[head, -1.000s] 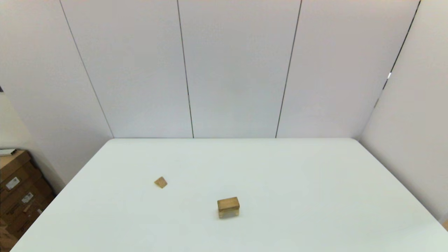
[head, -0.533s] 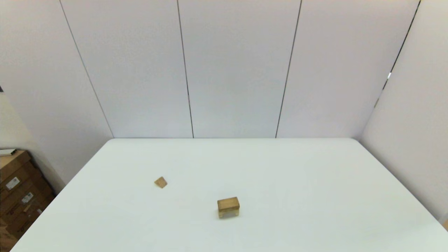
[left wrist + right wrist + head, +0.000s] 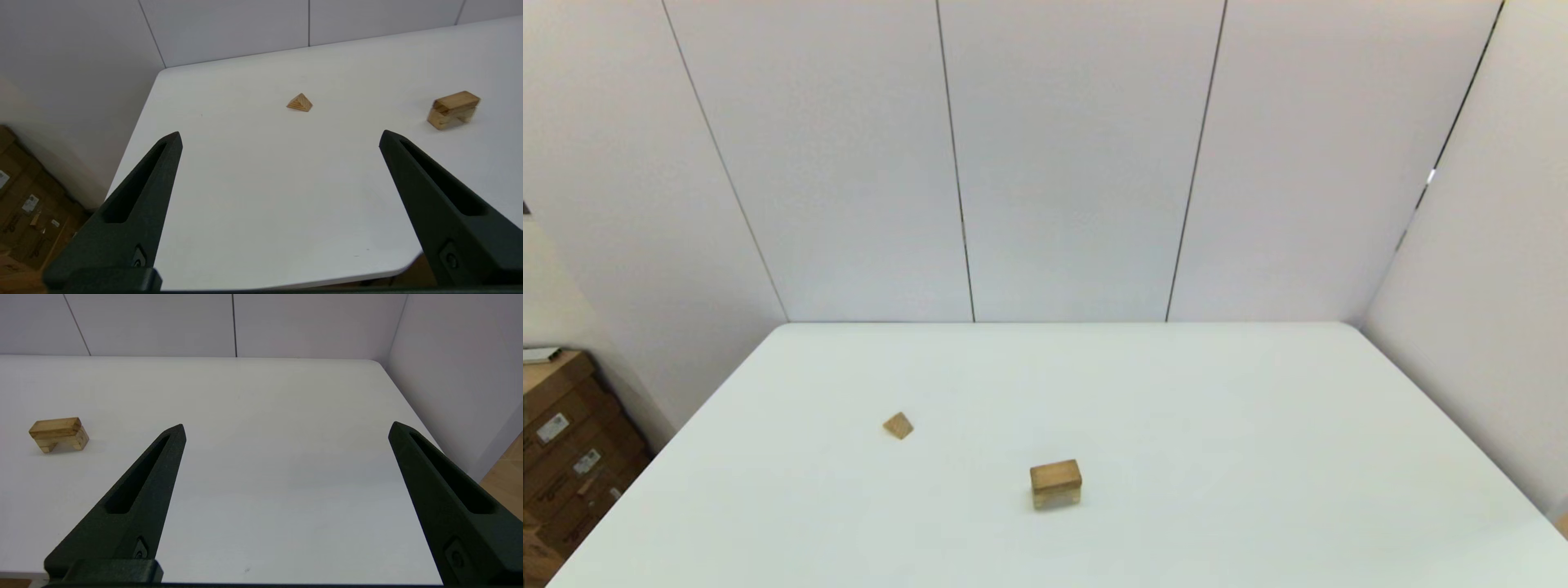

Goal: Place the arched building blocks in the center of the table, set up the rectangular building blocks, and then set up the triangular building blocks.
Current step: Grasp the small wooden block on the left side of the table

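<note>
From my seat both arms are pulled back at the near edge of the table [image 3: 1258, 408] and neither shows up on the head camera, so I'm going by the wrist cams here.

Left gripper [image 3: 280, 136]: fingers spread wide apart, nothing between them, touching nothing. It hangs over the near left part of the tabletop. The triangular block [image 3: 300, 102] lies ahead of it, almost in line with the gap between the fingers but well beyond the tips, resting flat on the table with its grain lines showing. Further off toward the gripper's right side is the arched block [image 3: 451, 112], standing on its two legs with the notch facing down, and the rectangular slab [image 3: 455, 101] is lying flat on top of it.

Right gripper [image 3: 286, 428]: same story, fingers wide apart, holding nothing, contacting nothing. It's over the near right part of the table. The arched block [image 3: 61, 442] with the slab [image 3: 55, 428] on it sits well off to this gripper's left side, outside the left finger and ahead of the tip.

On the head camera the stacked pair [image 3: 1056, 483] is roughly mid-table, and the triangular block [image 3: 898, 425] is well apart from it, farther left and a bit farther back.
</note>
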### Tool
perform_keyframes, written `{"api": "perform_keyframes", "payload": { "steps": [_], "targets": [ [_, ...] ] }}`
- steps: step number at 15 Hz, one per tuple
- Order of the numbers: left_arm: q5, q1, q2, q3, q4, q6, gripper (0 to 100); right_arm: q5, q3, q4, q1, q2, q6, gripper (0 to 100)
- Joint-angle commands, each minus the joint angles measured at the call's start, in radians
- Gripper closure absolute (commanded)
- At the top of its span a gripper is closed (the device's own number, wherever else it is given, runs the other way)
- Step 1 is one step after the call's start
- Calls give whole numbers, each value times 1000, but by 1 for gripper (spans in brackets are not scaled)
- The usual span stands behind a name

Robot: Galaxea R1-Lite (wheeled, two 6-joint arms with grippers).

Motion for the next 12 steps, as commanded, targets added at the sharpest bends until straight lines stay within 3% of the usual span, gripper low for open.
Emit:
{"api": "perform_keyframes", "payload": {
  "steps": [1,6,12],
  "targets": [
    [-16,0,319,-204,19,3,0,1,0,0,0,0,0,0],
    [-13,0,861,-428,2,-1,0,1,0,0,0,0,0,0],
    [18,0,1480,-603,-146,-36,0,1,0,0,0,0,0,0]
  ]
}}
